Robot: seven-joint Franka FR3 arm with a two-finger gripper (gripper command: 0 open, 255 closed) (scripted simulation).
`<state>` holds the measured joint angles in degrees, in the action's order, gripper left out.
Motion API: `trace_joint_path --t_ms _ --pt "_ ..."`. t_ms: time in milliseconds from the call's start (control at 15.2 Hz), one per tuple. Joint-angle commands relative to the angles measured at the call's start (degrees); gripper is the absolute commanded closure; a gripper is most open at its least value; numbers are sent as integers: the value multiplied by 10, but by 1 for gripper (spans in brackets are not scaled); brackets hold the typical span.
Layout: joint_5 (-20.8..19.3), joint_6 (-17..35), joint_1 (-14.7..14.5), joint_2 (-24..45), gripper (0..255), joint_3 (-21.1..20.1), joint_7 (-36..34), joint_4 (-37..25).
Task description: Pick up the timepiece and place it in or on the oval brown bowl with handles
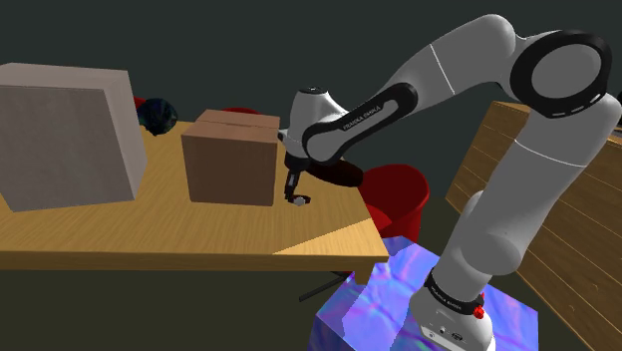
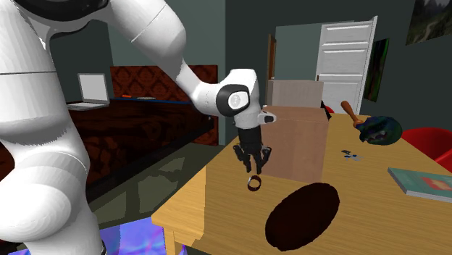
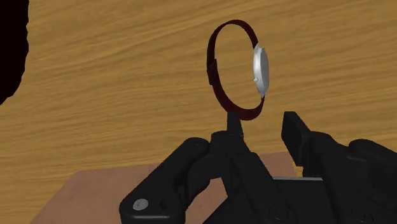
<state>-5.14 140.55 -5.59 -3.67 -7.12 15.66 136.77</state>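
1. Wooden desk fills a dim, dark-walled room.
2. Jaws of the white Franka arm stand apart, gripping nothing, low over the desk.
3. Maroon-strapped wristwatch with a silver case lies on its side on the desk just beyond the fingertips, buckled.
4. Brown cardboard box sits just behind the wristwatch, and the dark oval bowl lies near it.
5. Larger grey box stands well apart, at the shoulder view's left.
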Motion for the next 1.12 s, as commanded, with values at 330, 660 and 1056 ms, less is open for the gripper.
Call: trace_joint_path --t_ms 330,660,1056 --pt "291 -97 4 -23 0 102 419 -1" --pt "309 -60 -3 3 0 95 430 10" --pt "311 -56 -4 7 0 95 431 11"
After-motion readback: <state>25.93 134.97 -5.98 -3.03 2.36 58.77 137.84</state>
